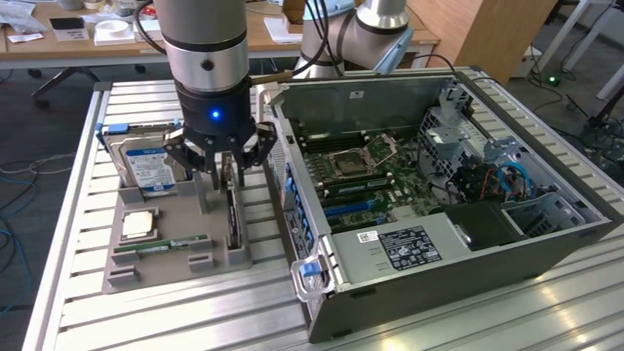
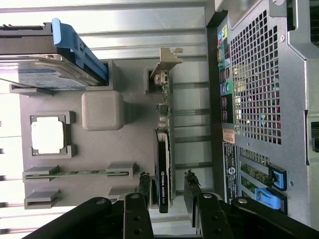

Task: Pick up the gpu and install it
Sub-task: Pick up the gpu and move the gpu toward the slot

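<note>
Gripper (image 2: 167, 175) linkage closest to lens. Fingers (image 2: 192, 191) apart, open, one each side of gpu (image 2: 162, 159); gap visible on side toward computer case (image 1: 468, 270). Gpu stands on edge in slot of grey holder tray (image 2: 134, 134), along tray edge nearest case. Same tray: hard drive (image 1: 146, 162), processor chip (image 1: 139, 223), memory stick (image 1: 161, 246). Tray and open case sit on slatted aluminium table (image 1: 146, 314). Wooden desk (image 1: 73, 45) behind; cables (image 1: 14, 172) on floor.

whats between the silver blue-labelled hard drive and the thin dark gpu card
A rounded grey plastic block stands between the hard drive and the gpu card, seen in the wrist view.
</note>
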Controlling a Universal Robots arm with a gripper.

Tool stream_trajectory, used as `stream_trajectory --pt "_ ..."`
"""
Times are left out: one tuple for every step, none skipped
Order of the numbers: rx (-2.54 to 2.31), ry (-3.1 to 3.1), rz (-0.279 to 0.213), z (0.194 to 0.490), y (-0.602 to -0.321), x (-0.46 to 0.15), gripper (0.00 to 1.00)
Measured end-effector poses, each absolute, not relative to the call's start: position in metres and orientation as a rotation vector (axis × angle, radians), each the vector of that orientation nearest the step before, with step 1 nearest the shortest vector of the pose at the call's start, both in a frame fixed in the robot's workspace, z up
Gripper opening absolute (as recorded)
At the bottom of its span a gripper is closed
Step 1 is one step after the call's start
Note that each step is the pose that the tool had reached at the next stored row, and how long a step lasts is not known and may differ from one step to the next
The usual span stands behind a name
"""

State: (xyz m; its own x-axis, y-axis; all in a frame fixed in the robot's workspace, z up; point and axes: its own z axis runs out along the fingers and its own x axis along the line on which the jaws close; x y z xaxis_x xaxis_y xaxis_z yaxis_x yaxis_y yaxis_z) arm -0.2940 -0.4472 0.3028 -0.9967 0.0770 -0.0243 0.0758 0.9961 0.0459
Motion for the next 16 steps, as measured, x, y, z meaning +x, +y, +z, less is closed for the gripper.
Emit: stream_trajectory --pt "0.119 3.113 0.07 0.3028 -0.4472 -0.294 0.42" --pt "0.119 3.113 0.07 0.3028 -0.4472 -0.2939 0.42" --pt "0.119 3.113 0.07 0.3028 -0.4473 -0.2936 0.42" --pt "0.119 3.113 0.07 0.3028 -0.4472 -0.2935 0.42" --pt "0.119 3.113 0.07 0.3028 -0.4472 -0.2934 0.42" --pt "0.119 3.113 0.07 0.3028 -0.4472 -0.2933 0.42" --pt "0.119 3.113 0.07 0.3028 -0.4472 -0.2933 0.42" --pt "0.119 3.113 0.07 0.3028 -0.4472 -0.2933 0.42" --pt "0.119 3.112 0.07 0.3027 -0.4472 -0.2931 0.42" --pt "0.119 3.112 0.07 0.3027 -0.4472 -0.2927 0.42" --pt "0.119 3.113 0.07 0.3028 -0.4472 -0.2926 0.42" --pt "0.119 3.113 0.07 0.3028 -0.4472 -0.2925 0.42" --pt "0.119 3.113 0.07 0.3028 -0.4472 -0.2923 0.42" --pt "0.119 3.113 0.07 0.3028 -0.4472 -0.2923 0.42" --pt "0.119 3.113 0.07 0.3028 -0.4472 -0.2923 0.42" --pt "0.119 3.113 0.07 0.3028 -0.4472 -0.292 0.42"
